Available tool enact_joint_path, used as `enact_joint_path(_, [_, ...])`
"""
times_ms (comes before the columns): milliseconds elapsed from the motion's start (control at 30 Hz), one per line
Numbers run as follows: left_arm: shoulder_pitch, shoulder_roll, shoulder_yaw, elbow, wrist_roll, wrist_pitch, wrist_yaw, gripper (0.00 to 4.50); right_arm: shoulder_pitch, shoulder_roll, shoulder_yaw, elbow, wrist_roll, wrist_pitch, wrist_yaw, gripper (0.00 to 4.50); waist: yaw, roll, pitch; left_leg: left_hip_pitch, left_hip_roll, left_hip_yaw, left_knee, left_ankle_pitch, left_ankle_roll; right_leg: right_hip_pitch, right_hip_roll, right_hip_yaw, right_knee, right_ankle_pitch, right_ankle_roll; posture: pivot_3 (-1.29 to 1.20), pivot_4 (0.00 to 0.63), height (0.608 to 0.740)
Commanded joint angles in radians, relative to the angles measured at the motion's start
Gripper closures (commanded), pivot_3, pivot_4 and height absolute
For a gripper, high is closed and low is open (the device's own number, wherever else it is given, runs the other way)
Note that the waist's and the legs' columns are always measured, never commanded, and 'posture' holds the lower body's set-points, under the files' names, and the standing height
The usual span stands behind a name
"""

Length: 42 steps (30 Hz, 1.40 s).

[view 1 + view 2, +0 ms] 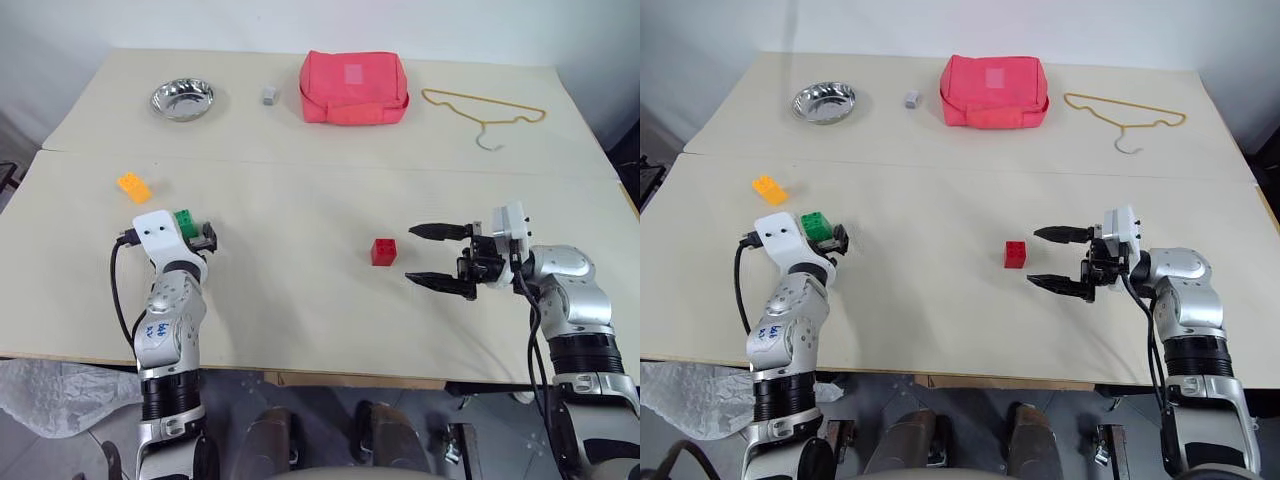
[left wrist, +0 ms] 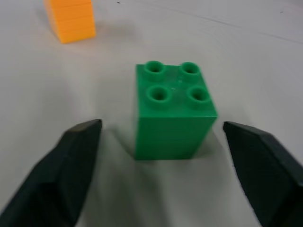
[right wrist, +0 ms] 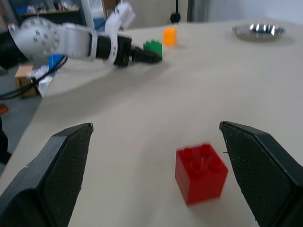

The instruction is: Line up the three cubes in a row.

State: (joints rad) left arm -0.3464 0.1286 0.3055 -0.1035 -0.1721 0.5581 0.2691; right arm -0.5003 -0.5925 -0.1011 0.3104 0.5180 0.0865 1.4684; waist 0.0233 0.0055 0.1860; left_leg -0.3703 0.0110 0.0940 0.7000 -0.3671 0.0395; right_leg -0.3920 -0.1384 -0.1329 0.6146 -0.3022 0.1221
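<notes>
The green cube point(image 2: 173, 106) stands upright on the table between the fingers of my left gripper point(image 2: 161, 126), which is open with a gap on each side. The orange-yellow cube point(image 1: 133, 186) lies a little beyond it, toward the table's left side. The red cube point(image 1: 383, 251) sits near the middle of the table. My right gripper point(image 1: 412, 255) is open and pointing left, with its fingertips a short way to the right of the red cube point(image 3: 201, 172) and not touching it.
Along the far half of the table are a steel bowl point(image 1: 182, 98), a tiny grey block point(image 1: 269, 95), a red pouch point(image 1: 354, 88) and a yellow hanger point(image 1: 485, 108). A seam point(image 1: 320, 160) runs across the table. The front edge point(image 1: 330, 372) is close to both arms.
</notes>
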Motion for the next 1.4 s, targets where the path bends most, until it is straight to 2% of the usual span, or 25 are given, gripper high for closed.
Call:
enact_joint_path(33, [0.004, 0.015, -0.005, -0.014, 0.02, -0.043, -0.019, 1.45, 0.01, 0.012, -0.036, -0.054, 0.05, 0.009, -0.01, 0.0, 0.0, 0.0, 0.0, 0.0, 0.0, 0.0, 0.0, 0.0, 0.0, 0.0, 0.0, 0.0, 0.0, 0.0, 0.0, 0.0, 0.15, 0.74])
enact_joint_path(200, [0.019, 0.03, -0.01, 0.013, 0.028, -0.096, -0.068, 2.88, 0.032, 0.033, -0.048, -0.076, 0.068, -0.012, -0.008, 0.0, 0.003, 0.0, 0.0, 0.0, 0.0, 0.0, 0.0, 0.0, 0.0, 0.0, 0.0, 0.0, 0.0, 0.0, 0.0, 0.0, 0.15, 0.74])
enact_joint_path(333, [0.038, 0.062, -0.003, 0.022, -0.014, -0.22, -0.197, 3.0, 0.059, 0.027, -0.065, -0.091, 0.068, -0.017, -0.03, 0.0, 0.001, 0.0, 0.0, 0.0, 0.0, 0.0, 0.0, 0.0, 0.0, 0.0, 0.0, 0.0, 0.0, 0.0, 0.0, 0.0, 0.15, 0.74])
enact_joint_path(500, [0.086, 0.266, -0.002, 0.053, -0.167, -0.409, -0.693, 3.0, 0.113, 0.005, -0.124, -0.154, 0.093, 0.002, -0.091, 0.0, -0.002, 0.0, 0.0, 0.0, 0.001, 0.001, 0.0, 0.0, -0.001, -0.001, 0.001, 0.0, 0.0, 0.0, 0.0, 0.0, 0.15, 0.74])
enact_joint_path(533, [0.086, 0.339, -0.031, 0.079, -0.183, -0.449, -0.847, 3.0, 0.13, -0.004, -0.139, -0.166, 0.096, 0.006, -0.105, 0.0, -0.002, 0.0, 0.0, 0.0, 0.001, 0.001, 0.0, 0.0, -0.001, -0.001, 0.001, 0.001, 0.0, 0.0, 0.0, 0.0, 0.15, 0.74])
enact_joint_path(633, [-0.017, 0.492, -0.149, 0.202, -0.215, -0.504, -1.242, 3.0, 0.195, -0.03, -0.184, -0.189, 0.091, -0.002, -0.132, 0.0, 0.004, 0.0, 0.0, 0.0, 0.001, 0.002, 0.0, 0.0, -0.001, -0.001, 0.001, 0.001, 0.0, 0.0, 0.0, 0.0, 0.15, 0.74])
enact_joint_path(700, [-0.132, 0.512, -0.247, 0.309, -0.161, -0.552, -1.364, 3.0, 0.228, -0.04, -0.202, -0.192, 0.081, -0.023, -0.142, 0.0, 0.013, 0.0, 0.0, 0.0, -0.001, 0.001, 0.0, 0.0, -0.001, 0.0, 0.001, 0.0, -0.001, 0.0, 0.0, 0.0, 0.15, 0.74])
enact_joint_path(833, [-0.376, 0.412, -0.395, 0.622, -0.041, -0.679, -1.469, 3.0, 0.281, -0.044, -0.231, -0.214, 0.072, -0.049, -0.181, 0.0, 0.014, 0.0, 0.0, 0.0, -0.003, 0.002, 0.0, 0.0, 0.0, 0.001, 0.001, 0.001, -0.003, 0.002, 0.003, 0.0, 0.15, 0.74])
enact_joint_path(1000, [-0.554, 0.276, -0.471, 0.982, 0.061, -0.858, -1.522, 3.0, 0.354, -0.047, -0.252, -0.305, 0.088, -0.042, -0.22, 0.0, -0.007, 0.0, 0.0, -0.001, -0.007, 0.003, -0.003, 0.0, 0.0, -0.001, 0.003, 0.001, -0.004, 0.002, 0.003, 0.0, 0.15, 0.74])
enact_joint_path(1133, [-0.631, 0.228, -0.475, 1.138, 0.099, -0.953, -1.538, 3.0, 0.401, -0.048, -0.267, -0.359, 0.097, -0.035, -0.249, 0.0, -0.022, -0.001, 0.001, -0.001, -0.006, 0.003, -0.003, 0.0, 0.0, -0.002, 0.004, 0.001, -0.003, 0.002, 0.003, 0.0, 0.15, 0.74])
enact_joint_path(1400, [-0.698, 0.189, -0.469, 1.288, 0.151, -1.011, -1.558, 3.0, 0.464, -0.038, -0.265, -0.434, 0.112, -0.023, -0.298, 0.0, -0.013, -0.002, 0.001, -0.001, -0.007, 0.002, -0.001, 0.001, 0.001, -0.001, 0.002, 0.001, -0.002, 0.002, 0.003, 0.0, 0.15, 0.74])
